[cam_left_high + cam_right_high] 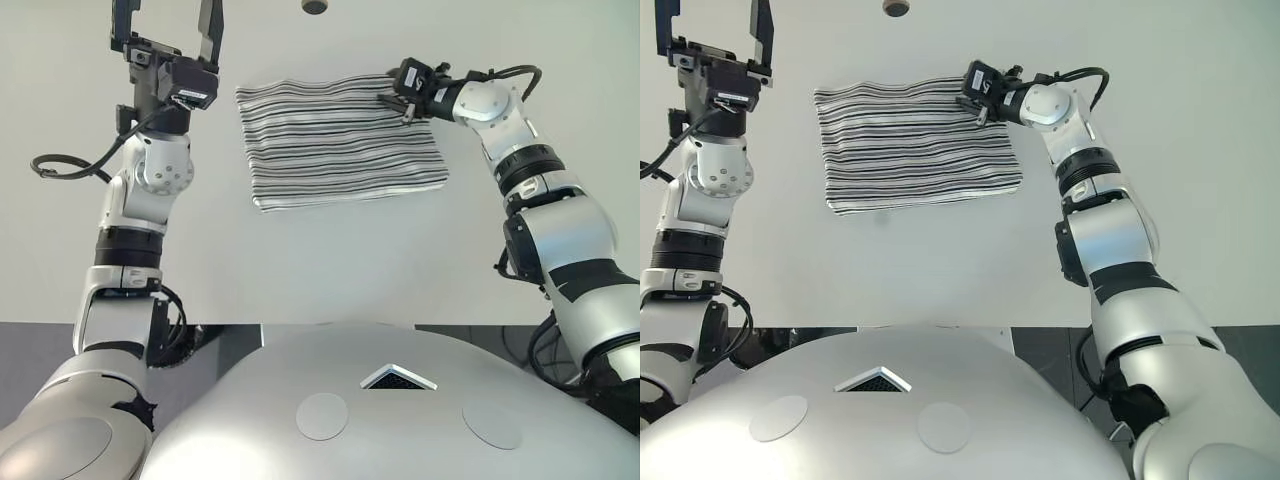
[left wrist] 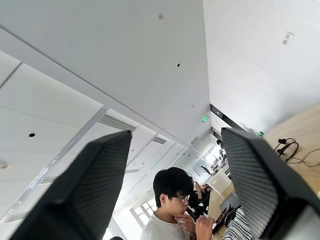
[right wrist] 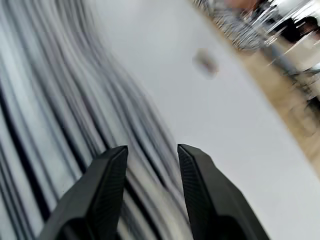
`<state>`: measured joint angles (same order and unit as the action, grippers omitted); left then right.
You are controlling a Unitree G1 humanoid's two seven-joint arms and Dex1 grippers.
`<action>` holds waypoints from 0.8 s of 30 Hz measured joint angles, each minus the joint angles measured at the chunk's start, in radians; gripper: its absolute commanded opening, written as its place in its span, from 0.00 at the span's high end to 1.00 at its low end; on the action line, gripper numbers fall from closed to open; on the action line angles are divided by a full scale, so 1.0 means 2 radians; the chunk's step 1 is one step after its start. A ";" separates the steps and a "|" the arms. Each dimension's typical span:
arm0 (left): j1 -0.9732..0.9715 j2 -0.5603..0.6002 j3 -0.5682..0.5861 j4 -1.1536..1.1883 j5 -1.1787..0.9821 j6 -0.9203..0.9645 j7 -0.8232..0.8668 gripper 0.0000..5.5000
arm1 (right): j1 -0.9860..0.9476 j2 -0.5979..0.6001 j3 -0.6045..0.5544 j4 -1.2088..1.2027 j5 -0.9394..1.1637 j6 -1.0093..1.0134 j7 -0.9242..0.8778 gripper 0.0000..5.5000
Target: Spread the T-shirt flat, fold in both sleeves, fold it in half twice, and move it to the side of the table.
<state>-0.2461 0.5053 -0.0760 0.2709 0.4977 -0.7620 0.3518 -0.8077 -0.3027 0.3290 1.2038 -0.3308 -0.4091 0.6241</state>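
On the far middle of the white table [image 1: 330,260], the head view shows the black-and-white striped fabric T-shirt [image 1: 340,140] as a folded rectangle. The right gripper [image 1: 395,105] is at its far right corner, and the left gripper [image 1: 167,25] is raised well apart.

From the left wrist, the left gripper [image 2: 176,132] is spread and holds nothing.

From the right wrist, the right gripper [image 3: 151,147] is parted over the stripes [image 3: 40,125].

Folding looks finished. The next move calls for pinching that edge and sliding the shirt sideways, with broad tabletop on both flanks.
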 measured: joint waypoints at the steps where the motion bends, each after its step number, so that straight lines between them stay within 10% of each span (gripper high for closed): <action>1: 0.000 -0.002 0.000 -0.002 -0.005 0.002 -0.008 0.40 | -0.011 -0.003 0.013 0.005 -0.016 0.001 0.002 0.66; 11: 0.018 -0.010 -0.003 -0.025 0.010 0.033 -0.051 0.40 | -0.053 -0.156 0.120 -0.006 -0.129 -0.026 0.088 0.66; 18: 0.023 -0.015 0.001 -0.041 0.011 0.052 -0.055 0.40 | 0.142 -0.299 0.091 -0.406 -0.051 0.018 0.236 0.66; 24: 0.023 -0.010 -0.003 -0.059 0.008 0.062 -0.102 0.40 | 0.260 -0.268 0.111 -0.671 0.005 0.162 0.299 0.66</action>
<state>-0.2008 0.4854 -0.0818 0.1532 0.5130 -0.6373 0.1486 -0.2877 -0.8390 0.5504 -0.1380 -0.3199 -0.0843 1.2231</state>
